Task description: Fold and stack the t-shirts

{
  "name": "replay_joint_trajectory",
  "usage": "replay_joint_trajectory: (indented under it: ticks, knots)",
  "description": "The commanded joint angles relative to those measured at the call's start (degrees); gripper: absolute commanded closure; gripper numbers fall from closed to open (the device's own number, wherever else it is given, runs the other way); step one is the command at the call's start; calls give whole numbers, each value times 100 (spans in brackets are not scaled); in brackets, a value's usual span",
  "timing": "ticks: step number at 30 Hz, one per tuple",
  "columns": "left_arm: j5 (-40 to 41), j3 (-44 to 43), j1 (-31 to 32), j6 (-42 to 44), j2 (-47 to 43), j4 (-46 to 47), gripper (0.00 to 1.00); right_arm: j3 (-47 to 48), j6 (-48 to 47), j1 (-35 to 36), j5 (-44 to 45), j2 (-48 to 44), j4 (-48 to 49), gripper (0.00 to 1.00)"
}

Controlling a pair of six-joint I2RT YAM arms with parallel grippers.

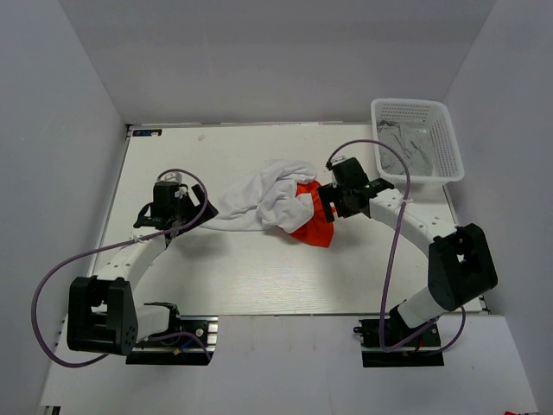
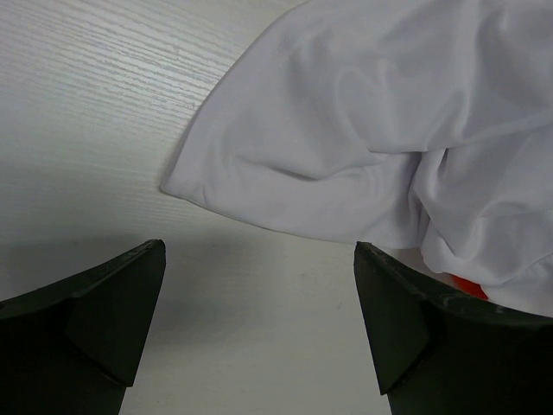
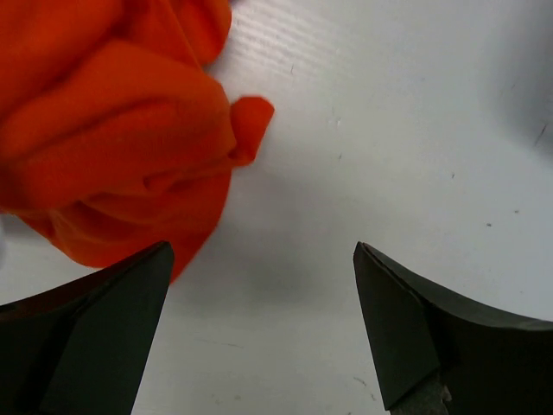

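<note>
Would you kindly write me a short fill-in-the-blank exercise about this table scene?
1. The white shirt partly covers the other shirt, which is ___.
2. The left gripper and right gripper are both ___.
3. The basket stands at the far ___ corner of the table.
Missing words: orange; open; right.
</note>
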State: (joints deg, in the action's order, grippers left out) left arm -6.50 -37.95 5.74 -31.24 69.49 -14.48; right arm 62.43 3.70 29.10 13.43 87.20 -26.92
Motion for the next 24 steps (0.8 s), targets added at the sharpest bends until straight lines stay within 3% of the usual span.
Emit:
replay_joint_trajectory:
  ticks: [1,5,11,20,24]
  knots:
    - [-272,-168,15,83,-32,147,0,-179,-308,157,310,-2,-297,10]
    - [-273,-168,15,136,-32,209,0,-144,-756,263,-374,201,63,10]
    - [8,-116,15,84,-85,86,0,-179,-871,271,-1290,508,1503,10]
    - [114,-168,15,83,-24,-29,0,112,-731,271,-2353,1607,1856,11]
    - [175,-168,15,83,29,-29,0,-213,-241,271,-2091,1354,2234,63]
